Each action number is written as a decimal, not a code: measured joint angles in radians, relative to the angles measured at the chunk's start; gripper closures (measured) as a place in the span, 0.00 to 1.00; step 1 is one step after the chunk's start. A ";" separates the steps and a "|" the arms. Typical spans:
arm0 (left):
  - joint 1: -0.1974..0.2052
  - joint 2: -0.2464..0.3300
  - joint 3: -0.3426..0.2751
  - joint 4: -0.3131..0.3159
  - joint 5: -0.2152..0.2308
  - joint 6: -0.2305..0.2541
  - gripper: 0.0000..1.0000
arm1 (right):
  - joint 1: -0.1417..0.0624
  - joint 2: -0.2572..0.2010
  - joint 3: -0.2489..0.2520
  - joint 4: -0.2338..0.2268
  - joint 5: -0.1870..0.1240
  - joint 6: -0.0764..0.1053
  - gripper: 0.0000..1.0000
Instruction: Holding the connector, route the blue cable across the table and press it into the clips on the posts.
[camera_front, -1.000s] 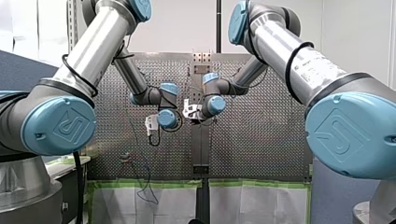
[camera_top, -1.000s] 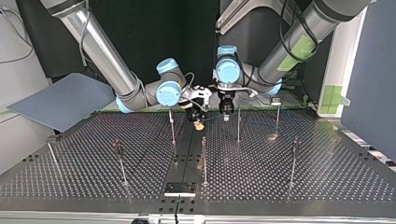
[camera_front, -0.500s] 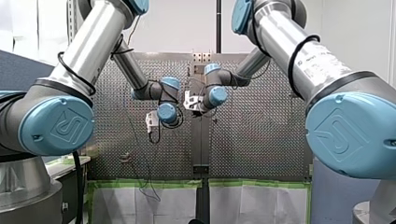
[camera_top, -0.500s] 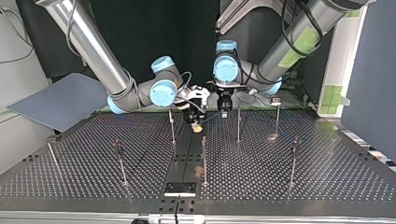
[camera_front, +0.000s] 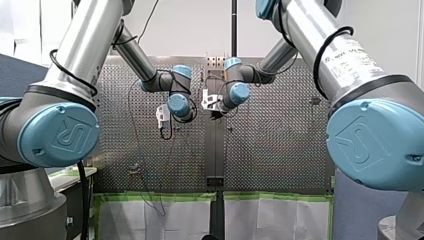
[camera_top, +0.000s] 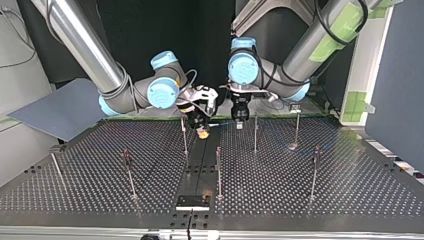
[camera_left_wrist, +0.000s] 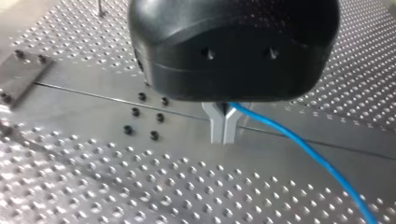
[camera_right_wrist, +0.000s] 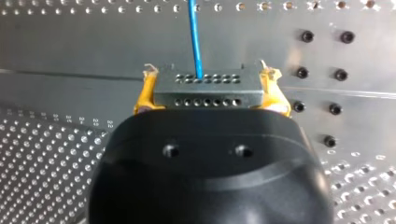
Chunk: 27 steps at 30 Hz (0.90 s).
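In the right wrist view my right gripper (camera_right_wrist: 208, 74) has yellow pads shut on a grey connector (camera_right_wrist: 208, 92) with rows of small holes. The blue cable (camera_right_wrist: 194, 37) leaves the connector's face and runs straight ahead. In the left wrist view my left gripper (camera_left_wrist: 224, 139) has metal fingers shut on the blue cable (camera_left_wrist: 299, 149), which trails off to one side over the perforated table (camera_left_wrist: 93, 186). In the top view my right gripper (camera_top: 201, 131) and my left gripper (camera_top: 239, 122) hang close together at the table's far middle, with a short stretch of cable (camera_top: 219, 125) between them.
Several thin posts stand on the table in the top view, the nearest to the grippers being one (camera_top: 184, 135) beside my right gripper and one (camera_top: 255, 132) beside my left. A grey panel (camera_top: 65, 107) leans at that view's left. A black plate (camera_top: 192, 202) sits at the near edge.
In the top view my right gripper has moved left with the connector, widening the gap to my left gripper. In the front view both wrists have risen.
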<state>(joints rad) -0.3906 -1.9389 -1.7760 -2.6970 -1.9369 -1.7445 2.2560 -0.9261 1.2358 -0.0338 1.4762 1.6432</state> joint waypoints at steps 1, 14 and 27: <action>-0.001 0.008 0.000 -0.006 0.000 0.001 1.00 | 0.001 -0.007 0.007 0.002 0.000 -0.001 1.00; -0.004 0.125 0.000 -0.037 0.001 0.010 1.00 | 0.000 -0.126 0.061 0.005 0.002 0.004 1.00; -0.003 0.241 0.001 -0.061 0.000 0.021 1.00 | 0.000 -0.248 0.055 0.023 0.001 0.008 1.00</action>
<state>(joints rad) -0.3939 -1.6975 -1.7747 -2.7580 -1.9370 -1.7238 2.2559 -1.1741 1.2912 -0.0104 1.4774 1.6512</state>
